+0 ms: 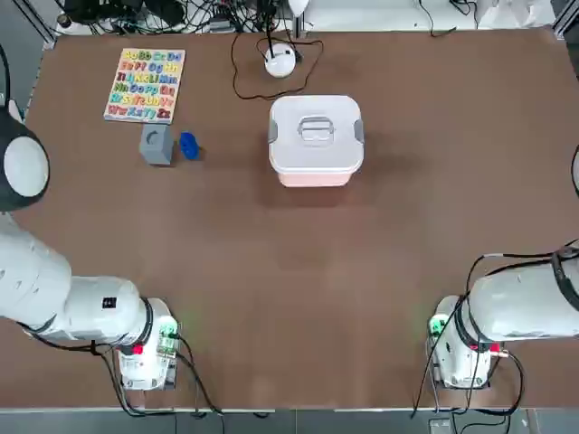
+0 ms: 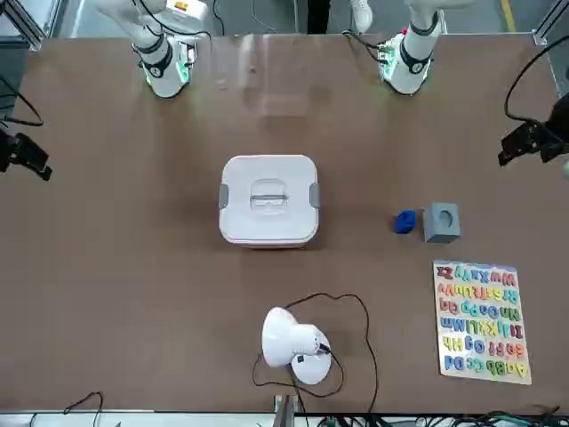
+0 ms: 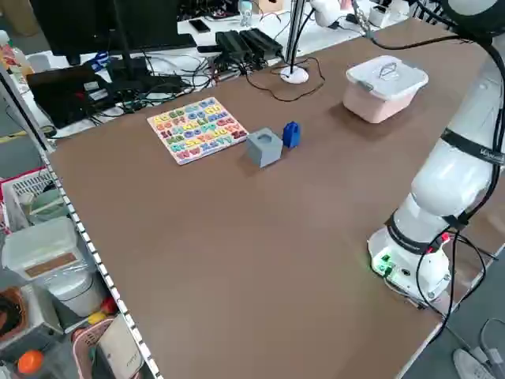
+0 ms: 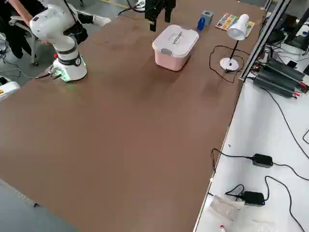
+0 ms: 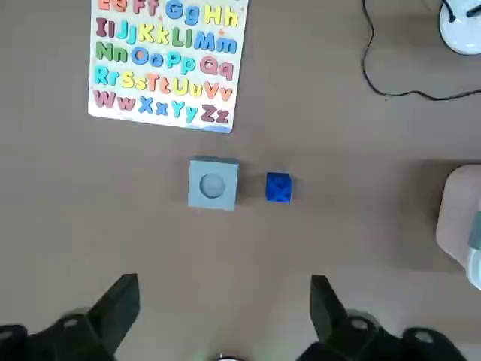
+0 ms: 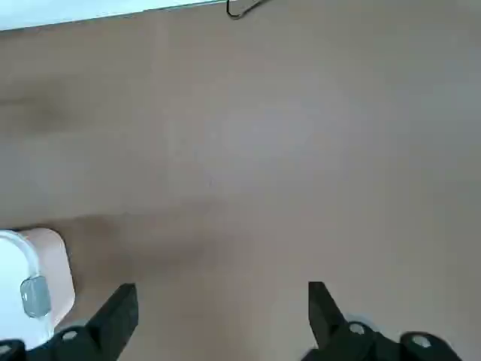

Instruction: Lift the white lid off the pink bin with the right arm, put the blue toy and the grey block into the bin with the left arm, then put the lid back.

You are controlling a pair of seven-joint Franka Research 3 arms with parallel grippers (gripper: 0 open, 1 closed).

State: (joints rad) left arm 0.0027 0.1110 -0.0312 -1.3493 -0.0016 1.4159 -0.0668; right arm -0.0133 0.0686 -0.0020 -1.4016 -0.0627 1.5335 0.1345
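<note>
The white lid [image 1: 315, 129] sits closed on the pink bin [image 1: 313, 178] in the middle of the table's far half. To the robot's left of it, the grey block [image 1: 156, 144] and the blue toy [image 1: 188, 146] stand side by side, the toy nearer the bin. My left gripper [image 5: 223, 308] hangs open high above the table, looking down on the grey block [image 5: 213, 183] and blue toy [image 5: 278, 187]. My right gripper [image 6: 218, 312] is open too, raised on the bin's right side, with a corner of the lid [image 6: 13, 274] in its view. Neither holds anything.
A colourful alphabet puzzle board [image 1: 146, 84] lies just beyond the block and toy. A white desk lamp [image 1: 280, 60] with a looping black cable stands behind the bin. Both arm bases [image 1: 145, 354] [image 1: 463, 354] sit at the near edge.
</note>
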